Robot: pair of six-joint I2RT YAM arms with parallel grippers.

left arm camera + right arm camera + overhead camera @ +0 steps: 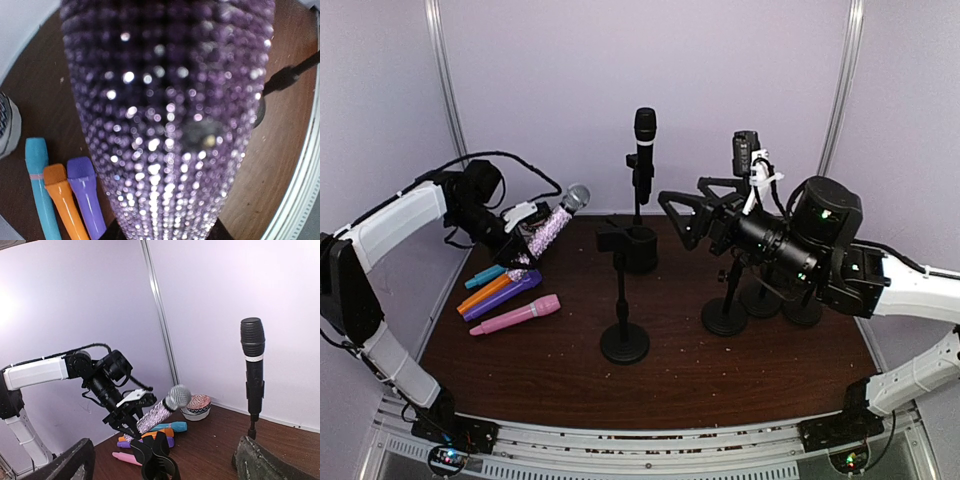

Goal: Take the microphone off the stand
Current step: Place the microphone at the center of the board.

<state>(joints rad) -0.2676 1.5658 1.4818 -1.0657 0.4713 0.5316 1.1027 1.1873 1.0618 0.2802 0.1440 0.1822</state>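
Observation:
A sparkly purple microphone [552, 226] with a silver mesh head hangs tilted above the table's left side, and my left gripper [527, 243] is shut on its body. In the left wrist view the microphone [165, 125] fills the frame. The centre stand [623, 300] has an empty clip [615, 238], which also shows low in the right wrist view as the clip [157, 457]. My right gripper [688, 205] is open, raised just right of that clip, with nothing between its fingers [70, 462]. From the right wrist I see the held microphone [160, 410] clear of the stand.
A black microphone [645, 135] stands in a stand at the back centre. Several stand bases [725, 315] are on the right. Teal [485, 276], orange [483, 293], purple [508, 294] and pink [516, 315] microphones lie at the left. A patterned bowl [197, 405] sits near the back wall.

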